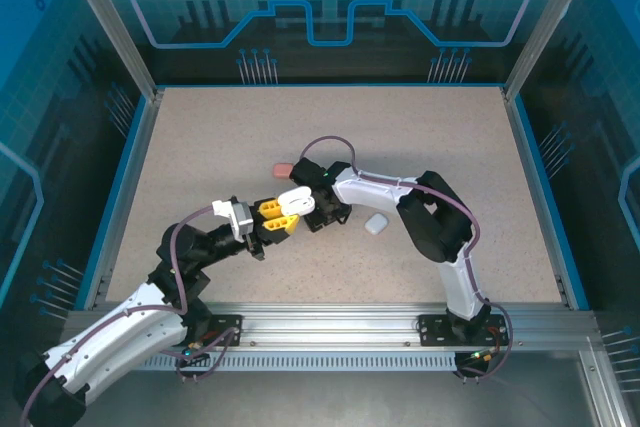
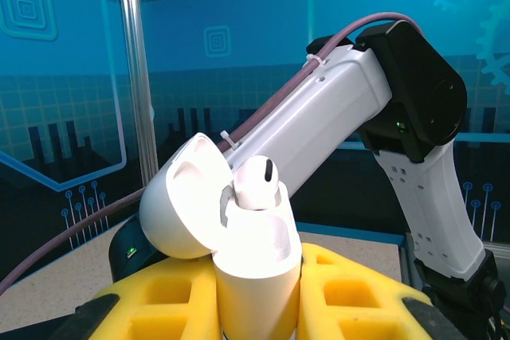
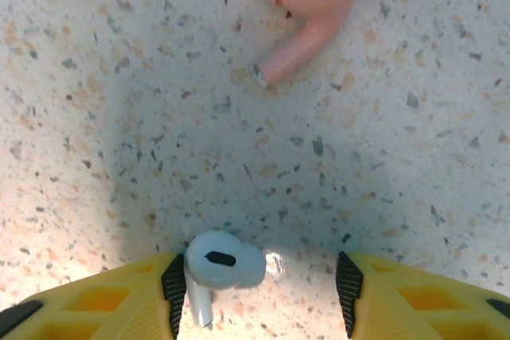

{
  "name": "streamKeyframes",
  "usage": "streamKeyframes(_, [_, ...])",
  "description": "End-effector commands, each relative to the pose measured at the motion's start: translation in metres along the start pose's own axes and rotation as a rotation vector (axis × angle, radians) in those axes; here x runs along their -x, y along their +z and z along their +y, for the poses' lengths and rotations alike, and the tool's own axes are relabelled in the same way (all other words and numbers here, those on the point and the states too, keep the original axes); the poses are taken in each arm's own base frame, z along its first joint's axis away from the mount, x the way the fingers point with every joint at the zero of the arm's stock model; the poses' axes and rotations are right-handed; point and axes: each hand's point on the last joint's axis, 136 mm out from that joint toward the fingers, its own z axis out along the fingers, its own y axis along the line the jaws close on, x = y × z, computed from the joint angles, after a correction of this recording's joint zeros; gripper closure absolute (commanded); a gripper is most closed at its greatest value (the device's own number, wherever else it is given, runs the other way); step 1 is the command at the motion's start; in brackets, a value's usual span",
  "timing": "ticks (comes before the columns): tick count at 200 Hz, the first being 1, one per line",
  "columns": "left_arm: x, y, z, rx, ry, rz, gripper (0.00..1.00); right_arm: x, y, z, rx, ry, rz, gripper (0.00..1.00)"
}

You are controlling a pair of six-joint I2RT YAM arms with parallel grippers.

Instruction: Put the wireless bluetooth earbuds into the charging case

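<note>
Left pincer (image 1: pixel 277 218) is clamped on the glossy white pebble-shaped plastic charging case (image 2: pixel 255 256), its lid open and one white stemmed plastic earbud (image 2: pixel 255 185) seated inside. My right pincer (image 3: pixel 260 283) stands half-wide over the speckled bench (image 3: pixel 119 117). A second white earbud (image 3: pixel 223 264) lies between its jaws against one pad, and a salmon-red earbud (image 3: pixel 307 5) lies further ahead. The buds look tiny, light, slick and rigid, so I would pinch the bulbous head squarely.

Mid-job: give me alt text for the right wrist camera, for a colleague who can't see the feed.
A white earbud lies on the speckled table between the right gripper's open yellow fingers, close against the black pad at image left, with a clear gap to the other finger. A salmon-pink earbud lies farther ahead, at the top edge.
</note>
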Motion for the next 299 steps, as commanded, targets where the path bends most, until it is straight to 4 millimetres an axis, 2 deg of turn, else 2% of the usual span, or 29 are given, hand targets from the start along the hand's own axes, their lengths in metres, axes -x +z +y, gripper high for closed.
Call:
streamKeyframes(1, [0.001, -0.001, 0.001, 0.013, 0.020, -0.010, 0.99, -0.013, -0.019, 0.006, 0.016, -0.032, 0.022, 0.45])
streamKeyframes(47, [0.000, -0.001, 0.001, 0.011, 0.019, -0.007, 0.99, 0.001, -0.039, 0.013, 0.076, 0.017, -0.030, 0.45])
streamKeyframes(67, [0.000, -0.001, 0.000, 0.010, 0.017, -0.007, 0.98, 0.002, -0.033, 0.008, 0.068, 0.059, -0.009, 0.45])
streamKeyframes(124, [0.001, -0.003, 0.000, 0.015, 0.020, -0.009, 0.99, 0.007, -0.020, 0.014, 0.124, 0.112, 0.035, 0.50])
streamKeyframes(160, [0.001, -0.004, 0.000, 0.016, 0.021, -0.009, 0.99, 0.007, -0.014, 0.009, 0.119, 0.133, 0.068, 0.51])
streamKeyframes(237, [-0.003, -0.004, 0.000, 0.018, 0.026, -0.002, 0.99, 0.008, -0.001, 0.004, 0.081, 0.124, 0.110, 0.53])
streamKeyframes(299, [-0.005, -0.005, 0.000, 0.018, 0.031, 0.003, 0.99, 0.007, 0.008, 0.007, 0.085, 0.118, 0.133, 0.59])
